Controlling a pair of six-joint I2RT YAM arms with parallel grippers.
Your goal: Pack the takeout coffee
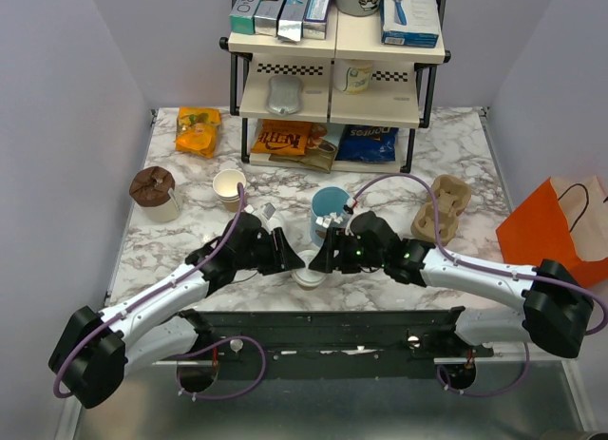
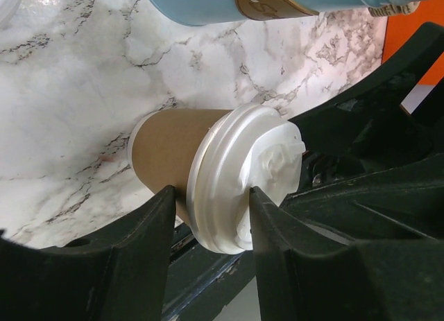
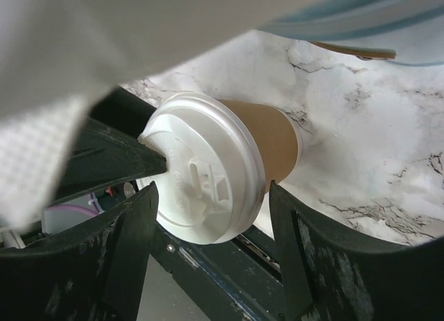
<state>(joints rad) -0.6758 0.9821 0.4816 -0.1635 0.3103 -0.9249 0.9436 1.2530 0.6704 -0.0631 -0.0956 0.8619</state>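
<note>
Marble tabletop (image 1: 190, 240): small tan kraft-paper cup with white plastic lid (image 1: 309, 277) stands at its near edge, left gripper (image 2: 210, 196) clamped on the lid. Right gripper (image 3: 211, 193) straddles it too, grip unclear. Tall light-blue paper cup (image 1: 330, 212) crowds just behind.

white-shell left arm (image 1: 166, 293) and right arm (image 1: 480, 272), black joint housings, purple cables (image 1: 391, 177), matte black wedge-fingered left gripper (image 2: 211, 194), right gripper (image 3: 211, 191)

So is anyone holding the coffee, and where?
Cannot tell: the left gripper brackets the lid of the coffee, maybe touching its rim. The right gripper is open around the lid.
</note>
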